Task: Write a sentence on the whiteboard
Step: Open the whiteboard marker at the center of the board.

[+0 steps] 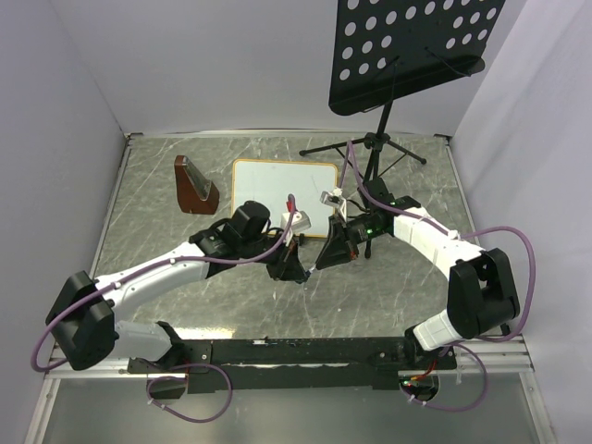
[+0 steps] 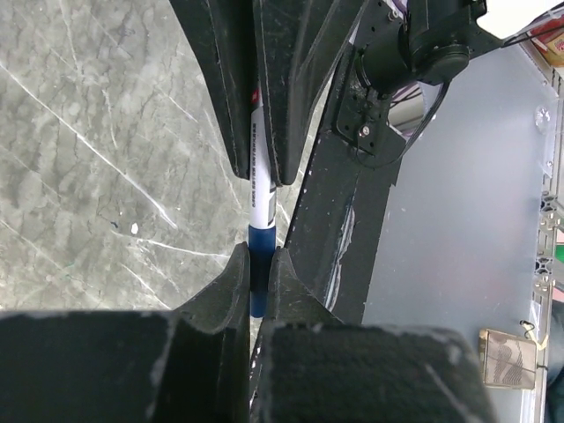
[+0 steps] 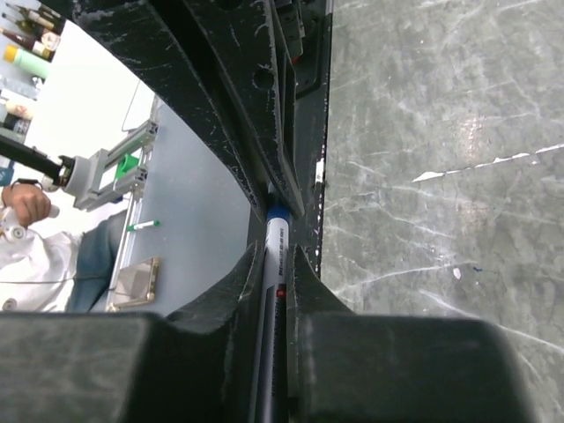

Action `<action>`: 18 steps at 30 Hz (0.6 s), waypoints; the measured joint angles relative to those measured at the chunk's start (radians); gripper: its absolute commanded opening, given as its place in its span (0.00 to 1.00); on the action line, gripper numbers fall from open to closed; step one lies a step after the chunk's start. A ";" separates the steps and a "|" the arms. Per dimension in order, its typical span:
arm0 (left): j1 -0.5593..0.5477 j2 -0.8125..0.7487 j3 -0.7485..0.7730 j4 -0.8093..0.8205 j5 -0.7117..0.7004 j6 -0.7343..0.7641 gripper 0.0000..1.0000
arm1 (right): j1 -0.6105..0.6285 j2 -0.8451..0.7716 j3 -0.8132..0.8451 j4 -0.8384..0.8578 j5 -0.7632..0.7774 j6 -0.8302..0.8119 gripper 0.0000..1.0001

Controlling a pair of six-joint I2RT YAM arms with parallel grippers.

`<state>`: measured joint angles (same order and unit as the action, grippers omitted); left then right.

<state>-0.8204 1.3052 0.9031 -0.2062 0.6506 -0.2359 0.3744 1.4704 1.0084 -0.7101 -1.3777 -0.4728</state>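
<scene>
Black jaws of the left gripper [image 2: 257, 262] clamp the blue end of a marker [image 2: 263, 207], and the right gripper [image 3: 278, 257] pinches its white barrel. Beneath is a grey marbled table [image 1: 185, 287] with pale walls around it. The whiteboard [image 1: 277, 180] lies flat just beyond the grippers, its near edge hidden by the wrists; any writing is unreadable.

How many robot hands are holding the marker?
2. The left hand pinches the blue end of the marker; the right hand pinches its white barrel. They meet above the table, near the whiteboard.
</scene>
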 measured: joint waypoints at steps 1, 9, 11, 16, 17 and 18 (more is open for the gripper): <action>0.000 -0.001 -0.002 0.002 -0.002 -0.006 0.07 | 0.000 0.000 0.000 0.000 0.000 -0.001 0.00; 0.026 -0.157 -0.125 0.084 -0.105 -0.072 0.81 | 0.008 -0.040 -0.003 0.056 0.088 0.047 0.00; 0.039 -0.254 -0.172 0.100 -0.155 -0.095 0.93 | 0.010 -0.102 -0.019 0.119 0.157 0.083 0.00; 0.063 -0.513 -0.261 0.125 -0.316 -0.146 0.97 | 0.053 -0.316 -0.096 0.315 0.373 0.163 0.00; 0.067 -0.563 -0.278 0.130 -0.356 -0.153 0.97 | 0.069 -0.357 -0.123 0.364 0.419 0.177 0.00; 0.069 -0.603 -0.290 0.135 -0.395 -0.160 0.97 | 0.088 -0.397 -0.154 0.414 0.472 0.190 0.00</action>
<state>-0.7517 0.7017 0.6132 -0.0715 0.2554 -0.3962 0.4622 1.0737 0.8539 -0.2962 -0.9054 -0.2829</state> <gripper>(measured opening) 0.970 0.177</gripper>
